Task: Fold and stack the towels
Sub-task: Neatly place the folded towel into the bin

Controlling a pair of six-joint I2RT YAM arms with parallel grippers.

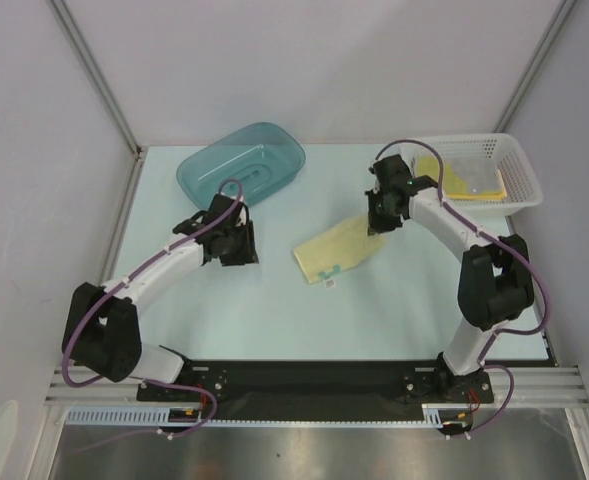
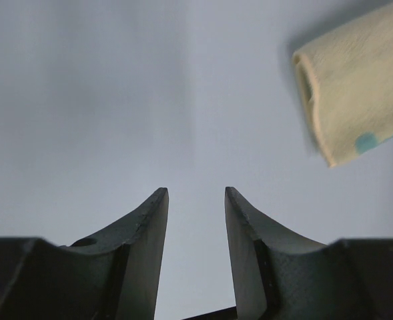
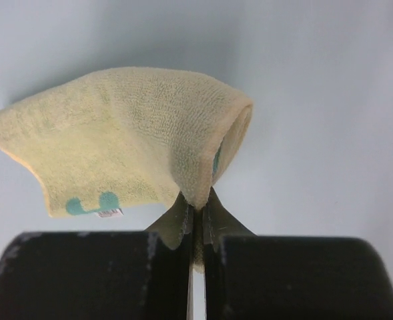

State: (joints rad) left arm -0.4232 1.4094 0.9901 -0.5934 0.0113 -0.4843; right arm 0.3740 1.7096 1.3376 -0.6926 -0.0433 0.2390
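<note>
A cream towel with teal marks and a small white tag (image 1: 336, 250) lies folded over at the table's middle. My right gripper (image 1: 380, 226) is shut on its far right corner; in the right wrist view that corner of the towel (image 3: 123, 137) is pinched between the closed fingers of the gripper (image 3: 195, 208), and the cloth hangs away in a loose loop. My left gripper (image 1: 236, 246) hovers to the left of the towel, apart from it. Its fingers (image 2: 196, 197) stand open with only bare table between them, and the towel's rolled edge (image 2: 356, 87) shows at the upper right.
A teal plastic tub (image 1: 241, 163) stands at the back left, beyond the left arm. A white mesh basket (image 1: 494, 165) at the back right holds yellow towels (image 1: 456, 176). Grey walls enclose the pale table (image 1: 274, 320).
</note>
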